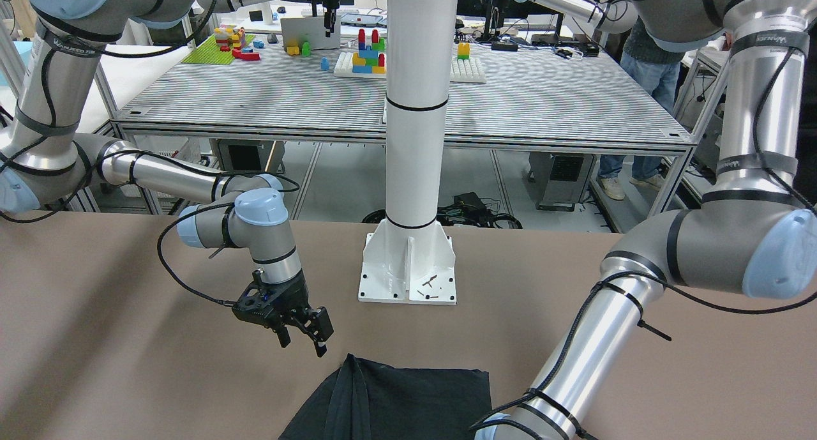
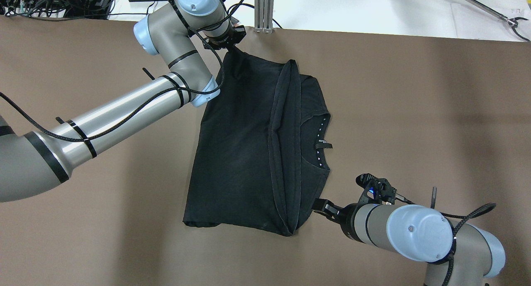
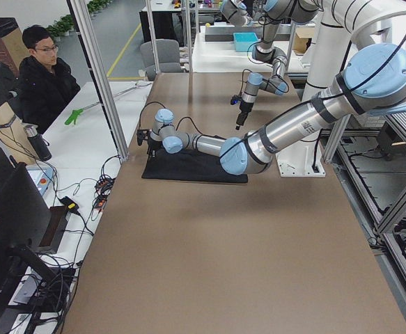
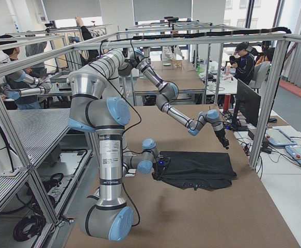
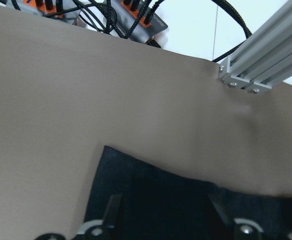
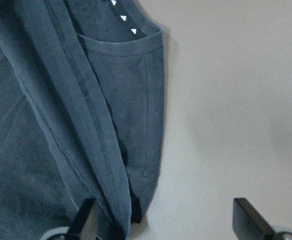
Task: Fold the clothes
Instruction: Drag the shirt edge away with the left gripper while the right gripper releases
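Note:
The black garment (image 2: 249, 149) lies on the brown table, folded over lengthwise, with a thick doubled hem ridge (image 2: 286, 145) down its middle. A row of small white dots (image 2: 321, 141) marks its neckline, also in the right wrist view (image 6: 123, 17). My left gripper (image 2: 232, 39) is over the garment's far corner; in the left wrist view (image 5: 166, 215) its fingers stand apart above the fabric (image 5: 186, 200). My right gripper (image 2: 322, 205) is beside the near right corner. It is wide open in the right wrist view (image 6: 166, 220), with the folded edge (image 6: 120, 190) by one finger.
The white pillar base (image 1: 408, 267) is bolted to the table behind the garment. An aluminium post (image 2: 263, 8) and cables (image 5: 110, 20) stand at the far edge near the left gripper. An operator (image 3: 46, 76) sits beyond that edge. Bare brown table (image 2: 415, 111) lies on both sides.

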`<action>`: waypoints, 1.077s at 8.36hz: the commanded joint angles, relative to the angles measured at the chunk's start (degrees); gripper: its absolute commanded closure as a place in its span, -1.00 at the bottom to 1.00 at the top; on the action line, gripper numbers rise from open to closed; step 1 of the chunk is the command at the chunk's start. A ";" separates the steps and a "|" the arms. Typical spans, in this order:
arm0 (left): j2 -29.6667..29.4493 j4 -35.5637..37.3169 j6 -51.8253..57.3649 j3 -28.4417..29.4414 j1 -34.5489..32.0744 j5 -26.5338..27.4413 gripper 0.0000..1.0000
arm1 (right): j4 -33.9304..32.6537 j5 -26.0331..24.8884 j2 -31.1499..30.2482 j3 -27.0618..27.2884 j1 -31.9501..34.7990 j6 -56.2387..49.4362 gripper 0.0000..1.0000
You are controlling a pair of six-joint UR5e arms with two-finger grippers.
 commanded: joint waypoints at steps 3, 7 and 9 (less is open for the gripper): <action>14.53 0.17 3.72 -15.25 -0.55 0.02 -0.88 | -21.32 -1.84 17.53 -4.86 -0.56 -25.31 -0.31; 16.54 0.26 3.72 -17.97 -1.61 0.63 -0.88 | -21.50 -4.66 25.80 -17.16 -0.56 -45.70 -0.05; 17.43 0.43 3.72 -19.39 -2.05 0.72 -0.88 | -21.50 -4.84 26.00 -18.59 -0.82 -48.32 0.00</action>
